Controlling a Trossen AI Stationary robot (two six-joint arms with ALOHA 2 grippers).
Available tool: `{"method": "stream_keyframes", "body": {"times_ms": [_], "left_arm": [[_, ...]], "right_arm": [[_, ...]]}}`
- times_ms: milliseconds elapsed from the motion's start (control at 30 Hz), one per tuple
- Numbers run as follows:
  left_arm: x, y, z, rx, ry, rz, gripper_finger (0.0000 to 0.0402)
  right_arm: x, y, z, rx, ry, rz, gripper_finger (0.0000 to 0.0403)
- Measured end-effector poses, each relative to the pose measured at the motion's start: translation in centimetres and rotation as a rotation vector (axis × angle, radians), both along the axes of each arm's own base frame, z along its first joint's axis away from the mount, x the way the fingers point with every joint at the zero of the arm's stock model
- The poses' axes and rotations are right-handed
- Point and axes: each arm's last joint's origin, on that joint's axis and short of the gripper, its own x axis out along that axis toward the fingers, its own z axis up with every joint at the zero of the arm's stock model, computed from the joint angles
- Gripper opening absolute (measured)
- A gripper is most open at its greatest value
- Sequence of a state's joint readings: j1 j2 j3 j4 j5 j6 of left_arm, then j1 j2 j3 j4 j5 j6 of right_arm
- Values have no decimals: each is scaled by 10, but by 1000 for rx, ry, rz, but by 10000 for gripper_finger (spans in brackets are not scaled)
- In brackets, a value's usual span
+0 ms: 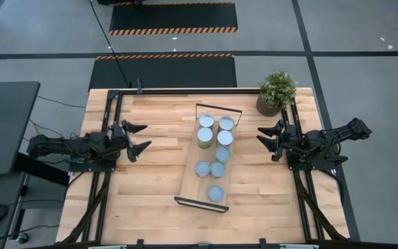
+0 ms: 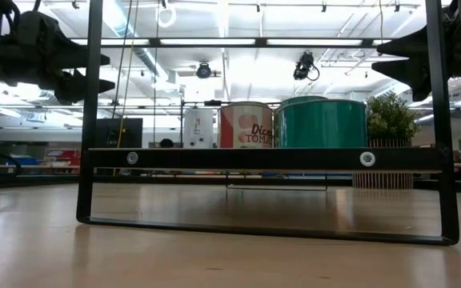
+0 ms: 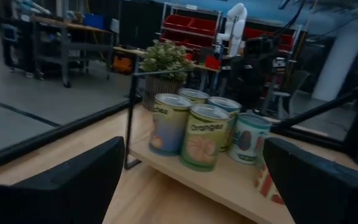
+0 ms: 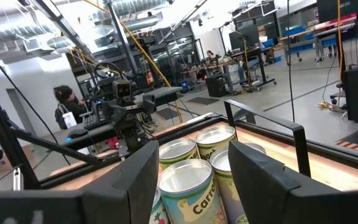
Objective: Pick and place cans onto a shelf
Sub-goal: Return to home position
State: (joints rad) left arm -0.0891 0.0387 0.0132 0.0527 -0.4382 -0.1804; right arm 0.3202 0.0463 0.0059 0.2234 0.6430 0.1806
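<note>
The shelf [image 1: 187,185], a long light-wood board with black wire frames at both short ends, stands mid-table on the frames' bottom bars [image 2: 262,230]. Several cans with pale round tops [image 1: 205,135] stand upright on the board, and they also show in the low view [image 2: 320,122], the left wrist view [image 3: 202,135] and the right wrist view [image 4: 188,186]. My left gripper [image 1: 140,137] hovers open to the left of the shelf, pointing at it. My right gripper [image 1: 267,135] hovers open to the right of the shelf, pointing at it. Both are empty and apart from the cans.
A potted green plant [image 1: 276,93] stands at the table's far right corner, just beyond my right arm. A black rail frame [image 1: 185,90] runs along the table's far and side edges. Bare wood lies on both sides of the shelf and toward the near edge.
</note>
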Motion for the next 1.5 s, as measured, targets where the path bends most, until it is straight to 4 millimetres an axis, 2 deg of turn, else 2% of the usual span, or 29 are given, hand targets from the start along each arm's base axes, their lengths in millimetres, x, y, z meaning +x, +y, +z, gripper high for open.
{"method": "stream_keyframes", "body": {"times_ms": [100,267,367,1500], "left_arm": [[0,0,0,-57,-20,-16,388],[0,0,0,-245,-90,-13,389],[0,0,1,-287,-113,-17,389],[0,0,4,-291,-153,-24,389]], "right_arm": [[0,0,0,0,0,0,201],[0,0,0,0,0,0,201],[0,0,0,0,0,0,201],[0,0,0,0,0,1,201]]}}
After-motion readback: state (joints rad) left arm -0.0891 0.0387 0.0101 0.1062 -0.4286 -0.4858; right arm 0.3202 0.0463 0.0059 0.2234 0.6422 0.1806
